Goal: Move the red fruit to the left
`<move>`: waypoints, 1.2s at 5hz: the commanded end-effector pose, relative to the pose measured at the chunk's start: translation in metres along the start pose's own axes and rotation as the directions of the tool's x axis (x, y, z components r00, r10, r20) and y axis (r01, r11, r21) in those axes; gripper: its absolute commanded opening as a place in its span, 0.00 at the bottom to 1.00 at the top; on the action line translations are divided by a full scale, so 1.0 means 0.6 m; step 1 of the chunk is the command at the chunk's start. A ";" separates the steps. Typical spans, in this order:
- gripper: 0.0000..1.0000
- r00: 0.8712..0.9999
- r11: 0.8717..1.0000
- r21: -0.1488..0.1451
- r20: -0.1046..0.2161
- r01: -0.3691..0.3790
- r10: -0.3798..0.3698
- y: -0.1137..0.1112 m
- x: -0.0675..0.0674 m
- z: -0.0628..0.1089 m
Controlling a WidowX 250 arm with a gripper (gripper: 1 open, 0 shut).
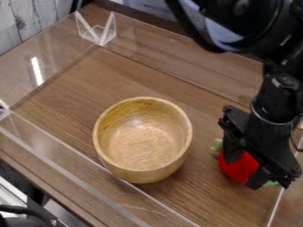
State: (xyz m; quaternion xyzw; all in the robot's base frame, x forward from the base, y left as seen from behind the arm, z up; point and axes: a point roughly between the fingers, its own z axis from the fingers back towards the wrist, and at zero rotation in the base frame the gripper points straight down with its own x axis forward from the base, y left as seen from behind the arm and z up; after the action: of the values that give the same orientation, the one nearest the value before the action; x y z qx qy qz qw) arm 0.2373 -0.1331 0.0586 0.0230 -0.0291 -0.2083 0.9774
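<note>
Fingers (pixel 243 162) around red fruit (pixel 238 168) — wooden table (pixel 106 71), beside bowl (pixel 142 139)

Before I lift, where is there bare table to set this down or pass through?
Widest bare patch: the table left of and beyond the wooden bowl, up to the white wire piece. A smaller strip lies below the bowl's right side. Crowded: right edge, with gripper and red fruit.

The brown wooden counter (pixel 89 102) carries a round wooden bowl (pixel 142 139) near its middle (nothing visible inside it). To the bowl's right in the view, the red fruit (pixel 238 167) sits on the counter, apart from it.
</note>
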 end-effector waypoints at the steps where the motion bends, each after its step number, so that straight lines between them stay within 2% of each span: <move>1: 1.00 0.997 1.000 -0.003 0.076 0.003 -0.003 0.008 0.013 0.034; 2: 1.00 0.997 1.000 -0.004 0.082 -0.011 0.011 0.017 0.010 0.035; 3: 1.00 0.996 0.999 -0.001 0.078 -0.048 0.048 0.045 0.006 0.018; 4: 1.00 0.995 0.999 -0.001 0.088 -0.052 0.052 0.059 0.010 0.006; 6: 1.00 0.989 0.994 0.008 0.102 -0.109 0.108 0.027 -0.003 0.010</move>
State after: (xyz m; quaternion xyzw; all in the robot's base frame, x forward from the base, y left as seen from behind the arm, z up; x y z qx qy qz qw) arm 0.2360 -0.1149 0.0511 0.0244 -0.0544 -0.1554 0.9860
